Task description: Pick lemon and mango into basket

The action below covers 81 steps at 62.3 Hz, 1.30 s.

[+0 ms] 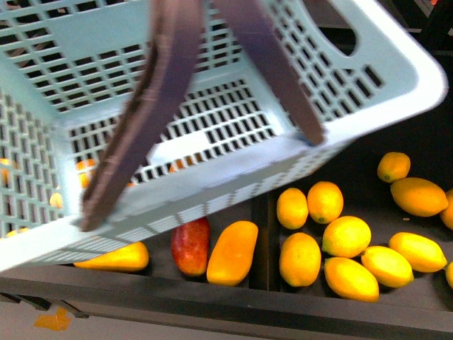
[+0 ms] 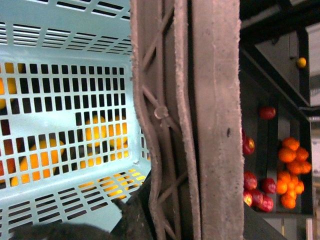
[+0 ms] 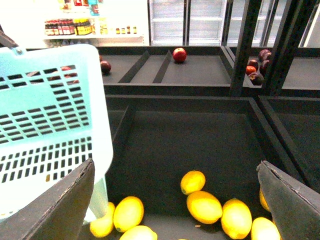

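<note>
The light teal basket (image 1: 233, 177) hangs tilted in the air and fills most of the front view, its two brown handles (image 1: 152, 106) crossing it. My left gripper (image 2: 192, 222) is shut on those handles (image 2: 200, 120). No fruit shows inside the basket; yellow fruit shows through its slots. A yellow-orange mango (image 1: 230, 253) lies in the bin under the basket's lower edge. Several lemons (image 1: 325, 202) lie in the bin to its right. My right gripper (image 3: 175, 200) is open and empty above the lemons (image 3: 204, 206), with the basket's wall (image 3: 50, 125) beside one finger (image 3: 60, 205).
A red-and-yellow mango (image 1: 191, 246) and another yellow mango (image 1: 117, 258) lie beside the mango. A divider (image 1: 260, 234) separates the two bins. The dark shelf edge (image 1: 226, 301) runs along the front. Black uprights (image 3: 245, 50) and a back shelf with a red apple (image 3: 179, 54) stand behind.
</note>
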### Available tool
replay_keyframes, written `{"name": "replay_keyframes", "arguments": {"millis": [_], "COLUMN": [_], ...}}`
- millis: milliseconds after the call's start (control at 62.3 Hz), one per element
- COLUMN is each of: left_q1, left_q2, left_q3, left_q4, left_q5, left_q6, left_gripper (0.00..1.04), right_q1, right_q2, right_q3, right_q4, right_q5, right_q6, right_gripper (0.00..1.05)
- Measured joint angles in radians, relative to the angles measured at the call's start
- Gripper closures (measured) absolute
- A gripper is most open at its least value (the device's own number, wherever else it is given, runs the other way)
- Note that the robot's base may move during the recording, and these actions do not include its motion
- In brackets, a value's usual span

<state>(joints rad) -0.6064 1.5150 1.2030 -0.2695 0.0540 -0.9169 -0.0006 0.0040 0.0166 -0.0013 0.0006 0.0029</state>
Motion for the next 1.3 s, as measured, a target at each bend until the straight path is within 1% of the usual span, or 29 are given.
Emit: {"name": "replay_keyframes", "arguments": {"millis": [48,161,433,449,482,514,546,594,658,754,851,883,947,979,1043,1156,1300], "left_q1": [-0.023,-0.031,-0.017,-0.017,-0.018,-0.017,-0.017,-0.018,-0.018,-0.019,-0.021,-0.021,-0.020,-0.019,-0.019,-0.019,-0.021], "left_q2": [0.010,0.011,0.011,0.011,0.011,0.011,0.011,0.011,0.011,0.011,0.011,0.011,0.011,0.011,0.011,0.011,0.011], "left_q3": [0.005,0.005,0.009,0.009,0.009,0.009,0.009,0.010,0.010,0.010,0.011,0.011,0.011,0.011,0.011,0.011,0.011], "left_q4": [0.000,0.000,0.000,0.000,0.000,0.000,0.000,0.000,0.000,0.000,0.000,0.000,0.000,0.000,0.000,0.000,0.000], "left_q5": [0.011,0.024,-0.016,-0.016,-0.014,-0.013,-0.012,-0.009,-0.001,0.004,0.001,0.000,-0.004,-0.008,-0.013,-0.004,-0.001], "left_q6": [0.000,-0.004,0.004,0.005,0.005,0.006,0.005,0.005,0.005,0.000,0.002,0.003,0.003,0.004,0.006,0.005,0.005], "left_gripper": [0.90,0.90,0.90,0.90,0.90,0.90,0.90,0.90,0.90,0.90,0.90,0.90,0.90,0.90,0.90,0.90,0.90], "right_q1": [0.000,0.000,0.000,0.003,0.010,0.002,-0.016,-0.043,-0.087,-0.160,-0.230,-0.254,-0.278,-0.280,-0.274,-0.251,-0.207], "right_q2": [0.000,0.000,0.002,0.007,0.048,0.096,0.143,0.194,0.274,0.469,0.769,0.921,1.154,1.269,1.480,1.761,1.977], "right_q3": [0.000,0.000,0.000,0.003,0.038,0.068,0.085,0.089,0.088,0.093,0.128,0.163,0.240,0.283,0.371,0.485,0.599], "right_q4": [0.000,0.000,-0.002,-0.011,-0.111,-0.185,-0.232,-0.237,-0.175,0.017,0.264,0.370,0.486,0.523,0.542,0.507,0.491], "right_q5": [0.000,0.000,0.003,0.013,0.069,0.100,0.102,0.087,0.071,0.037,0.016,0.014,-0.005,0.002,0.034,0.037,0.044], "right_q6": [0.000,0.000,0.000,0.006,0.055,0.094,0.121,0.152,0.166,0.170,0.171,0.172,0.193,0.193,0.194,0.240,0.334], "right_gripper": [0.09,0.09,0.09,0.09,0.09,0.09,0.09,0.09,0.09,0.09,0.09,0.09,0.09,0.09,0.09,0.09,0.09]}}
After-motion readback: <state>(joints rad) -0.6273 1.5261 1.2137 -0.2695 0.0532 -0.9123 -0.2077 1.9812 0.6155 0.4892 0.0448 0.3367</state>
